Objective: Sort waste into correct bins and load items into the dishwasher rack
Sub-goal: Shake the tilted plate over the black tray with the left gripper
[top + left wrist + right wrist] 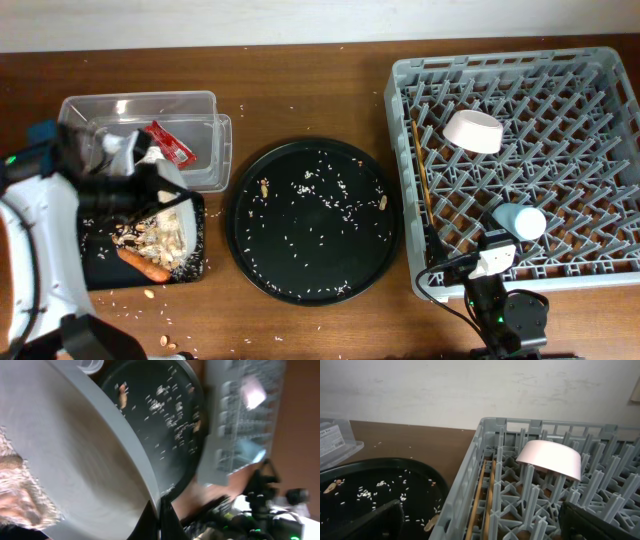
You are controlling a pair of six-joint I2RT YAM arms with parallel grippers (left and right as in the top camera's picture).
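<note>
Left gripper (159, 518): closed on the rim of the pale grey plate (172, 190), which is tilted above the shallow black tray (98, 268). Below the plate, on that tray: a heap of rice and peanuts (165, 238) and a carrot piece (145, 266), with stray grains on the tabletop (300, 80) beside it. Just behind the tray: clear tub (200, 104) holding the red foil wrapper (170, 144). Right gripper (480, 510): spread wide, holding nothing, hanging over the near left part of the dishwasher rack (610, 62). Rack contents: white bowl (473, 131) upside down on the pegs, light-blue cup (520, 222) on its side near the front, chopsticks (420, 165) lying along the left wall. Between tray and rack: round black tray (236, 232), dusted with rice and a few peanuts. The left wrist view shows the grip on the plate rim, with the plate filling the left of the frame and the rack blurred beyond. The right wrist view shows the open fingers, plus the bowl and chopsticks from the side. The overhead view shows the tub, the tray and the cup.
</note>
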